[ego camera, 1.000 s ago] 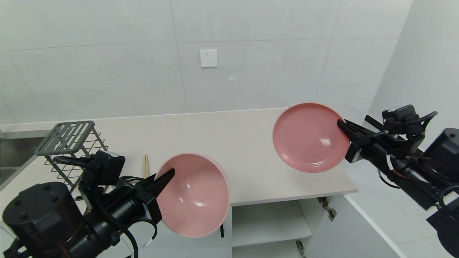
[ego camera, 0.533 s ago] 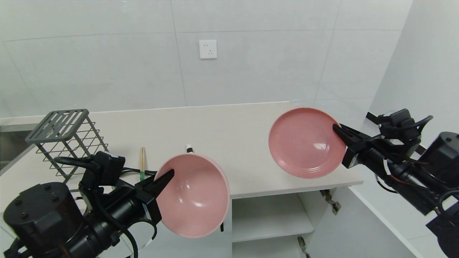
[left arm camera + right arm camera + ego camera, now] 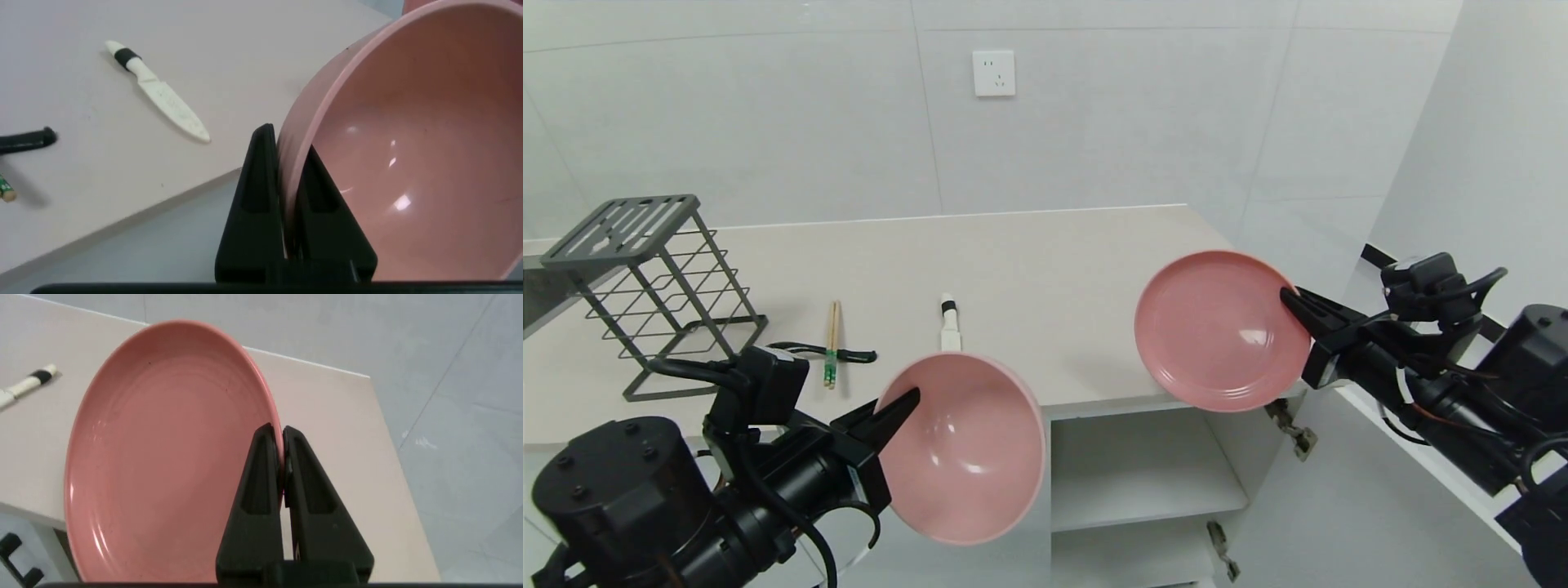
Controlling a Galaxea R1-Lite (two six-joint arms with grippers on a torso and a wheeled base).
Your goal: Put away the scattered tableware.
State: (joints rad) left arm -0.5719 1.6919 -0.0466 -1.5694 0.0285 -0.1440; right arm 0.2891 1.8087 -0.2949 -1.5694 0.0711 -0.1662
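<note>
Left gripper (image 3: 913, 395) clamping rim of glossy pink bowl (image 3: 968, 453), fingers closed tight on thin wall. Bowl hanging tilted in front of beige counter (image 3: 1054, 261), above open cabinet shelf (image 3: 1143, 482). Left wrist view catching white knife (image 3: 159, 91), black-banded handle, lying flat on counter. Right gripper (image 3: 1289, 296) pinching edge of ringed pink plate (image 3: 1217, 327), plate standing near upright over counter's right corner. Head view adding chopsticks (image 3: 832, 353) and dark wire rack (image 3: 645, 269).

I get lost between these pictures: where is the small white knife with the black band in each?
Head view: the small white knife lies on the beige counter, just behind the pink bowl.
Left wrist view: knife on the counter beyond the bowl's rim.
Right wrist view: its banded end shows beside the pink plate.
Shared landmark: the counter.
</note>
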